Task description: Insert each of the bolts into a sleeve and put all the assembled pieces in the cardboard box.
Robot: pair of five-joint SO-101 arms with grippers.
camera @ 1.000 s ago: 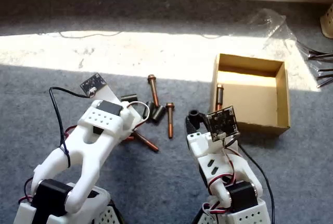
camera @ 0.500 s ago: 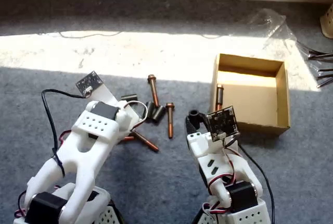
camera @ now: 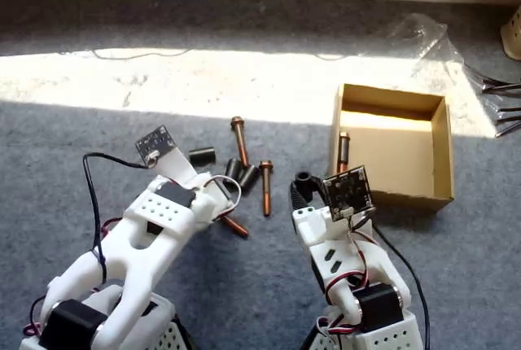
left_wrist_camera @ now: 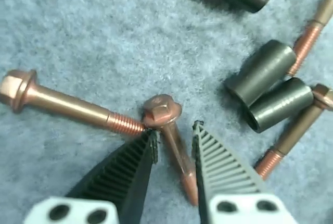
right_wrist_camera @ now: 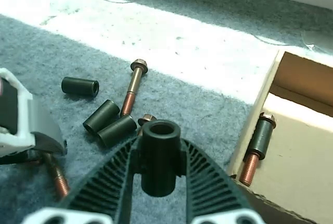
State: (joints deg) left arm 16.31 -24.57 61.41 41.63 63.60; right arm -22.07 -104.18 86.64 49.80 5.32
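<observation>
My left gripper is open just above the grey carpet, one finger on each side of a copper bolt lying there. A second bolt lies close by, tip against the first bolt's head. Three dark sleeves and two more bolts lie just beyond. My right gripper is shut on an upright black sleeve, held beside the cardboard box. Inside the box, one bolt-and-sleeve piece lies along the left wall.
A clear plastic bag lies behind the box, and dark cables run at the right edge. A thin wire crosses the sunlit strip. Open carpet lies left of the parts and in front of the box.
My left arm has swung right and slightly back, bringing its gripper over the nearest bolt. The right arm has kept still with its sleeve.
</observation>
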